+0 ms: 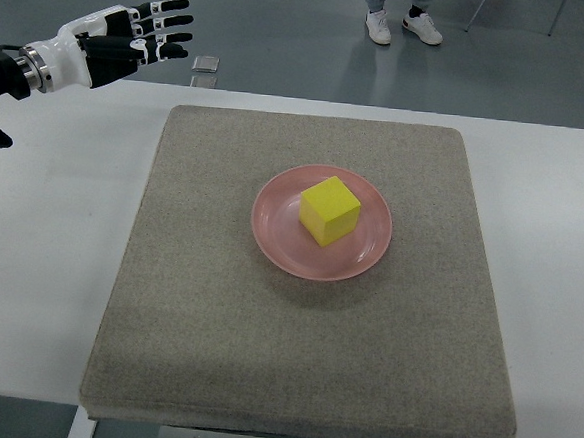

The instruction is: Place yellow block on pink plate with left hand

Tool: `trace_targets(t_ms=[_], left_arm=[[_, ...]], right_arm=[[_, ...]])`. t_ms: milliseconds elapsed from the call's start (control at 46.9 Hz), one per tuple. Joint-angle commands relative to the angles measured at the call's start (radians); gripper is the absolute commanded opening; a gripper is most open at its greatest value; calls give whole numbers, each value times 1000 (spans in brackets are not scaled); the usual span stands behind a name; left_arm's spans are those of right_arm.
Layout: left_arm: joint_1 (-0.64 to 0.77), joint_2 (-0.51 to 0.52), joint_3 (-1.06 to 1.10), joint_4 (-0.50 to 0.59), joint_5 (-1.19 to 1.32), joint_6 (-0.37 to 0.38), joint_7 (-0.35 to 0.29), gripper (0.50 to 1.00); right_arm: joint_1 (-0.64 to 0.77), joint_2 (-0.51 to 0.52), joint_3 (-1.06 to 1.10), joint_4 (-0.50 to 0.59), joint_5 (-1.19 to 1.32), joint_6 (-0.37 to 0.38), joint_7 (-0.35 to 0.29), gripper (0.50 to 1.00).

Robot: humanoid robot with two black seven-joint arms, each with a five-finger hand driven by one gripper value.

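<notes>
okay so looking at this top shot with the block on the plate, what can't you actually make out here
- Right hand: not in the top view at all.
- Left hand: its arm is cut off by the left edge.
- Person's shoes: everything above the ankles is cut by the top edge.
- Small object beyond the table: too small to identify.
- Pink plate centre: hidden under the yellow block.

Grey floor (285, 28) beyond white table (48, 262)

White-shelled left hand (134, 38) with black joints, silver wrist ring

The white-and-black left robot hand (134, 40) sits at ten o'clock. Its fingers (171, 20) stretch flat toward three o'clock, empty.
</notes>
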Motion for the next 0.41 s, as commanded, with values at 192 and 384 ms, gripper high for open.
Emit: trace_targets(t_ms=[192,384], left_arm=[[8,1,-1,17,-147,0,123,994],[11,1,-1,31,-175,0,126,994]], right_arm=[[0,0,1,20,0,-1,2,924],[-2,0,1,22,0,-1,2,924]])
